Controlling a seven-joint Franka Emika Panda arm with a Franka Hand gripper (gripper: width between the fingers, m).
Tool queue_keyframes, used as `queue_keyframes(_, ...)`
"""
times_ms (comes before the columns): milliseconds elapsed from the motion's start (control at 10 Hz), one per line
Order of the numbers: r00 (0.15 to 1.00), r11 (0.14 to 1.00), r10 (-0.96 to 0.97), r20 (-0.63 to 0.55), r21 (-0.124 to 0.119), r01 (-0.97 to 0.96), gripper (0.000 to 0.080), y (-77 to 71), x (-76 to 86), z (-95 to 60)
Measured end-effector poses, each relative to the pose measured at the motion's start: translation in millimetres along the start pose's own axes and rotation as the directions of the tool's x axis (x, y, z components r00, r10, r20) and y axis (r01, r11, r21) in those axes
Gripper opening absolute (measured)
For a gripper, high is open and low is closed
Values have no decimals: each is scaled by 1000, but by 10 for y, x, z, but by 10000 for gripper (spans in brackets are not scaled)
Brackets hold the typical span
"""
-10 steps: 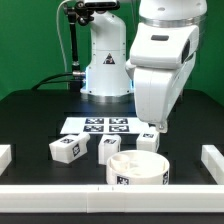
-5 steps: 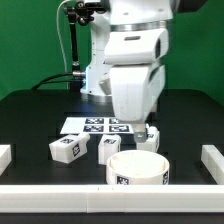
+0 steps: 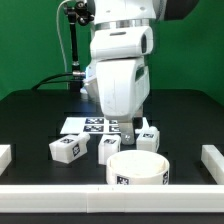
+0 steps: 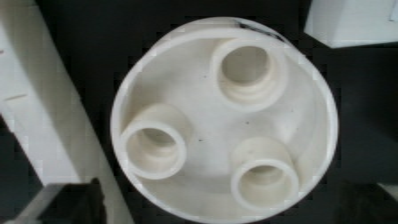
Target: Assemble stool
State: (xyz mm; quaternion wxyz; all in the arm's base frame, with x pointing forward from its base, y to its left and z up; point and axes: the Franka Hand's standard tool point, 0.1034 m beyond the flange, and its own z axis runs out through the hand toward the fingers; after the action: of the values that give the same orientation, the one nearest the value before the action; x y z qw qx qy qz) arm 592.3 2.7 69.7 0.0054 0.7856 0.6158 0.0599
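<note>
Glossy white rounded arm [image 3: 118, 60], black joint section [image 3: 185, 8], thin black cable [image 3: 73, 45], small dark-fingered claw [image 3: 135, 129].

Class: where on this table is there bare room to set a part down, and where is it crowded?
Bare: between the seat and the rail at the exterior view's right; between the rail at its left and the nearest leg. Crowded: around the marker board, under the tool.

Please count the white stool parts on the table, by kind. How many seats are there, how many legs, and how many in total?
round seat: 1
legs: 3
Total: 4
</note>
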Motion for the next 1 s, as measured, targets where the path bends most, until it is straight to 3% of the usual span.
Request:
queue_keyframes(200, 999, 999, -46, 1, -16, 46, 649, -63, 34, 106)
queue_keyframes(600, 996, 996, -87, 5, -19, 87, 649, -157, 28, 320)
queue_keyframes(1000, 997, 997, -80, 7, -10, 80, 649, -202, -7, 346)
